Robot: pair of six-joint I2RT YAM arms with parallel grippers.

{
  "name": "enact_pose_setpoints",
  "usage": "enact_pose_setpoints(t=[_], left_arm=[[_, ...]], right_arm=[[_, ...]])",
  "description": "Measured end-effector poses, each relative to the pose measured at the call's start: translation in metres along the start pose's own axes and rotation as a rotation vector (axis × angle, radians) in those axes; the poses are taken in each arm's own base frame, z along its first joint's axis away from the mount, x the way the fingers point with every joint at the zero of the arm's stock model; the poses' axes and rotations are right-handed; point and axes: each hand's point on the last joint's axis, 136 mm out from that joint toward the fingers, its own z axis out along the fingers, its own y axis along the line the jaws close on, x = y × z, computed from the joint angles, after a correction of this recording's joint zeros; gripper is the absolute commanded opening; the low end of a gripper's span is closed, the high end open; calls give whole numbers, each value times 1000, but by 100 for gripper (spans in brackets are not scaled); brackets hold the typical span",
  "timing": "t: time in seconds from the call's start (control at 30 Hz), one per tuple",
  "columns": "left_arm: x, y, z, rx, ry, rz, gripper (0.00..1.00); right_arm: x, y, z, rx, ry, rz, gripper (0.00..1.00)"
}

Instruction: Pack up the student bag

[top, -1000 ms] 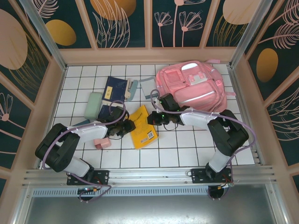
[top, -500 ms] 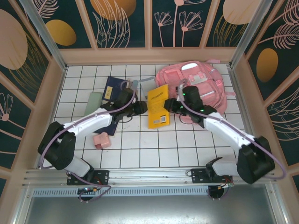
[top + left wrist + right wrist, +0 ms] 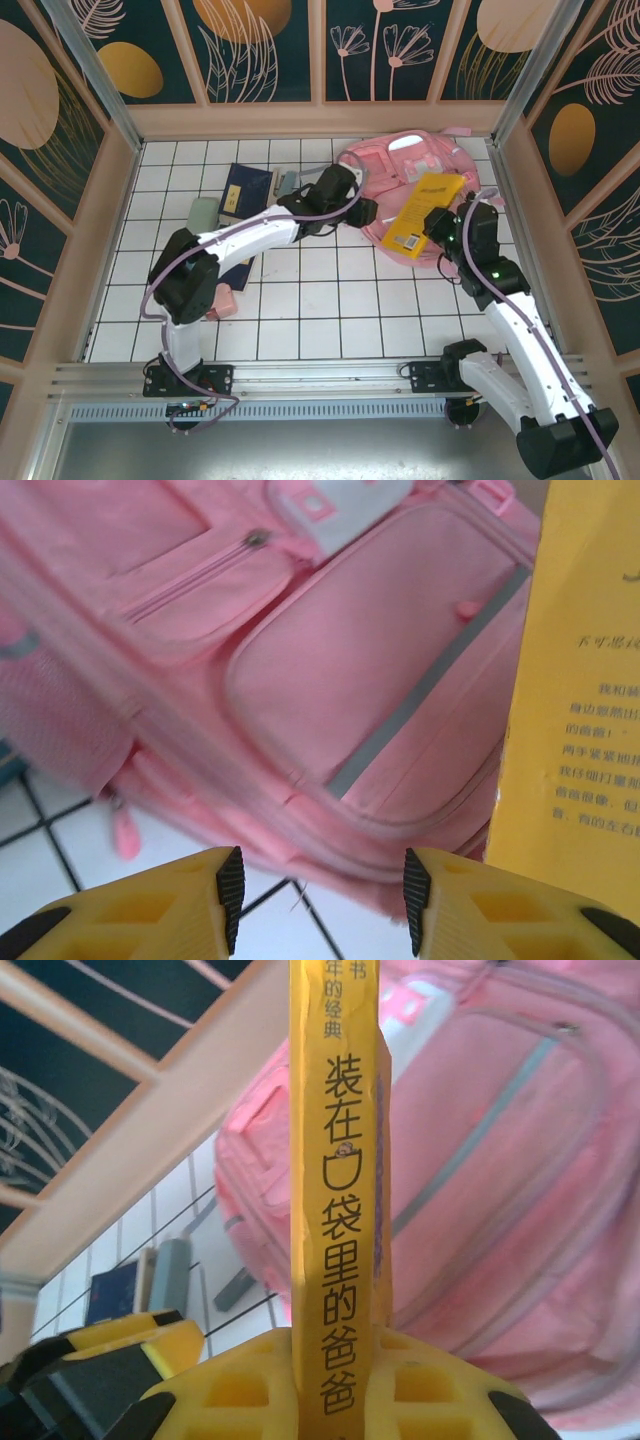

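So my right pincer [image 3: 440, 224] is clenched on the yellow book [image 3: 425, 212]. In the wrist view the spine sits pinched between my fingers [image 3: 335, 1355], standing straight up.

Half a second ago I had that book over the counter [image 3: 330, 300], just left of the student bag [image 3: 385, 165]. Now it's tilted over the right part of the bag. A second ago it was lying flat near the middle of the counter.

The bag itself hasn't budged. It's in the far right corner of the counter, front pockets facing up [image 3: 380, 680].

My left pincer [image 3: 362, 213] has moved too, from the middle of the counter over to the bag's left edge. It's released, with the fingers spread and nothing between them [image 3: 318, 890]. I can't tell if it's touching the fabric. The book's back cover [image 3: 590, 680] shows at the right edge of that wrist view.

The navy book [image 3: 245, 190] toward the far left and the small pink box [image 3: 222, 300] nearer the front edge are where they were.
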Motion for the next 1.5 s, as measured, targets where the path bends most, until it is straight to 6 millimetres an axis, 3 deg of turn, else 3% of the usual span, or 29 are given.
enact_pose_setpoints(t=[0.23,0.43,0.6,0.9,1.03,1.13,1.3,1.5], left_arm=[[-6,-22,31,37,3,167,48],[9,-30,59,60,45,260,50],[18,-36,81,66,65,317,54],[23,-82,116,87,44,439,61],[38,-83,127,72,72,486,61],[46,-74,133,48,92,520,48],[43,-63,137,-21,78,565,1],[33,-52,135,-96,55,576,0]], right_arm=[[-9,-35,-16,187,-57,68,0],[-23,-37,-29,228,-103,89,0],[-24,-41,-31,243,-104,89,0],[-33,-52,-38,279,-120,86,0],[-36,-55,-39,277,-113,91,0],[-35,-56,-38,273,-100,102,0],[-32,-54,-36,244,-69,102,0],[-26,-45,-30,170,-33,107,0]])
